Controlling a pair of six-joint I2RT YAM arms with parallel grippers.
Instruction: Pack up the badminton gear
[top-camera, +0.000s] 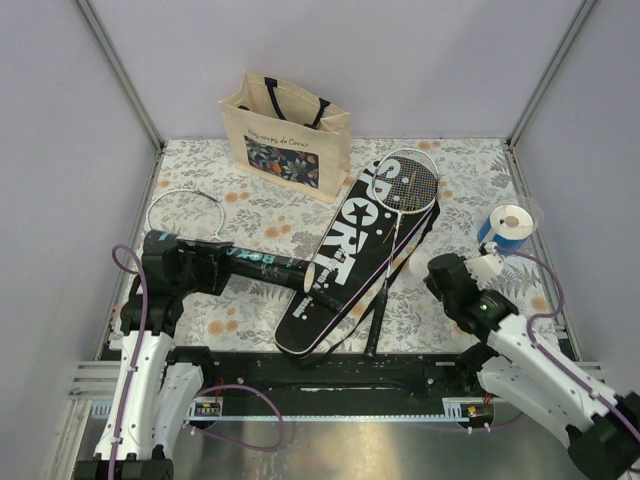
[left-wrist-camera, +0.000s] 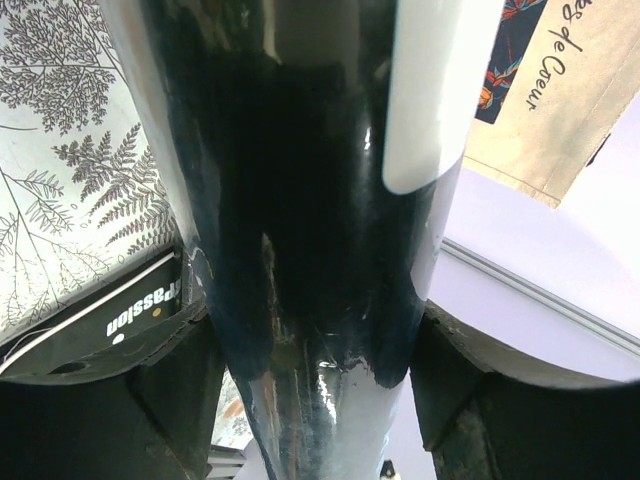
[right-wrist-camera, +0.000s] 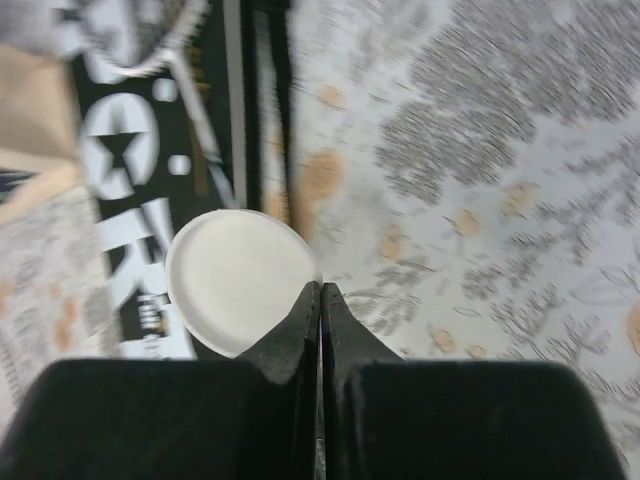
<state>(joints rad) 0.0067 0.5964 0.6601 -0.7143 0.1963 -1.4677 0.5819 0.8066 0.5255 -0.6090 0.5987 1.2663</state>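
Observation:
My left gripper (top-camera: 190, 268) is shut on the long black tube (top-camera: 262, 266), holding it level with its open end (top-camera: 309, 277) pointing right over the cover. In the left wrist view the tube (left-wrist-camera: 310, 200) fills the space between the fingers (left-wrist-camera: 170, 400). My right gripper (right-wrist-camera: 320, 292) is shut on the rim of a round white lid (right-wrist-camera: 235, 275); in the top view it (top-camera: 487, 266) is at the right, apart from the tube. The black "SPORT" cover (top-camera: 345, 245) lies diagonally with a racket (top-camera: 410, 182) on it. A second racket's head (top-camera: 185, 210) lies far left. No shuttlecocks are in view.
The beige floral tote bag (top-camera: 285, 135) stands at the back. The blue-and-white roll (top-camera: 510, 226) stands just behind my right gripper. Grey walls close in the patterned table (top-camera: 460, 170) on three sides.

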